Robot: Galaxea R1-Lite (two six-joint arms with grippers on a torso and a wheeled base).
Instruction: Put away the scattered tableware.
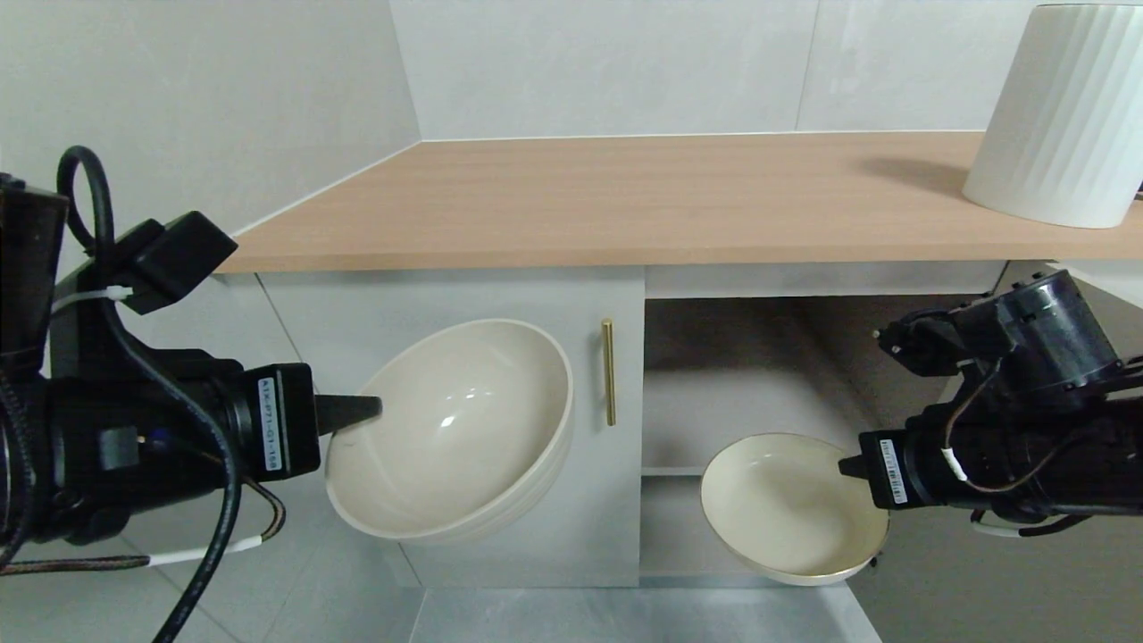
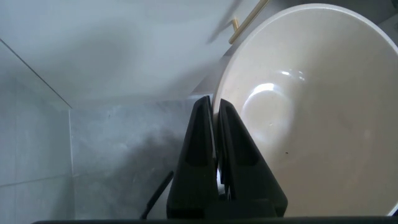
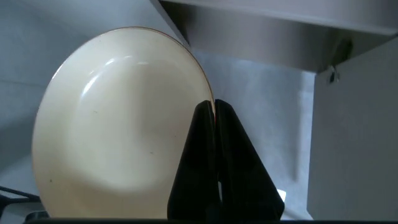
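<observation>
Before the cabinet [image 1: 446, 304] | left claw [image 1: 375, 409] pinched shut on big bowl [image 1: 455, 429] rim | right claw [image 1: 845, 465] pinched on small bowl [image 1: 786, 505] rim, at open shelf [image 1: 668, 471] | likely ceramic: rigid, slick, breakable; rim grip tips easily

Looking at pale tiled walls [image 1: 223, 89] meeting in a corner at the back left, with thin joints crossing them. Seeing a light wood worktop [image 1: 625, 196] running along beneath, carrying a white ribbed shade [image 1: 1063, 116] at its right end and catching that shade's soft shadow. Finding under it a pale grey cabinet door [image 1: 446, 295] standing shut, a slim brass handle [image 1: 607, 372] hanging upright near its right edge. Noting just beside the door an open compartment [image 1: 750, 375] lying in shade, a shelf [image 1: 670, 471] crossing it low down. Ending below on a grey floor [image 1: 625, 616].
</observation>
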